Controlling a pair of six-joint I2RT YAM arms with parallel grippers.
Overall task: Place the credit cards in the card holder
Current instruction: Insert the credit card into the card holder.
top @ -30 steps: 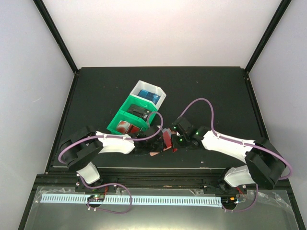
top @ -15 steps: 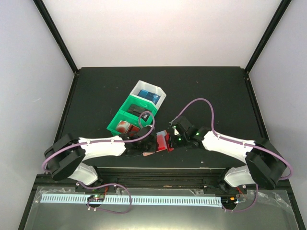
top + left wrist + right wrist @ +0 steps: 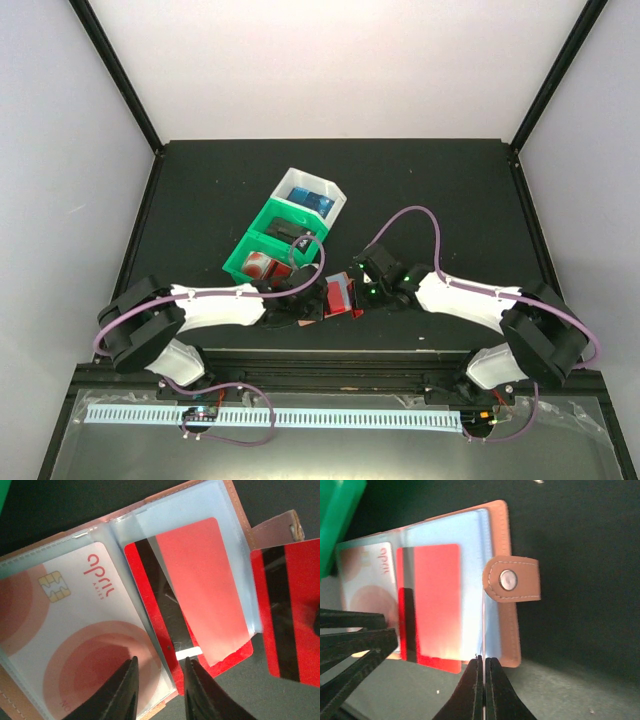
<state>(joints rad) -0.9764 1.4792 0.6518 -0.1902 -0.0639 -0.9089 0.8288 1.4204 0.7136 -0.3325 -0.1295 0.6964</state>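
Your left arm [image 3: 215,305] has swung down and stretched flatter along the near edge of the surface [image 3: 200,200] (elbow further out to the left). Your right jaws still hold the red card [image 3: 290,620] close to the card holder [image 3: 512,580].

Reddish-brown card holder [image 3: 507,630]; white credit card [image 3: 75,630], pink rings; sleeved red card [image 3: 200,590] and outer red card [image 3: 290,615], both black-striped.

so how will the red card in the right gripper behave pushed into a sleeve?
Probably stiff: the red card looks flat though the right gripper pinches only one edge. Likely slippery: glossy and thin, so it may pivot in that grip. The clear sleeve looks floppy and could buckle first.
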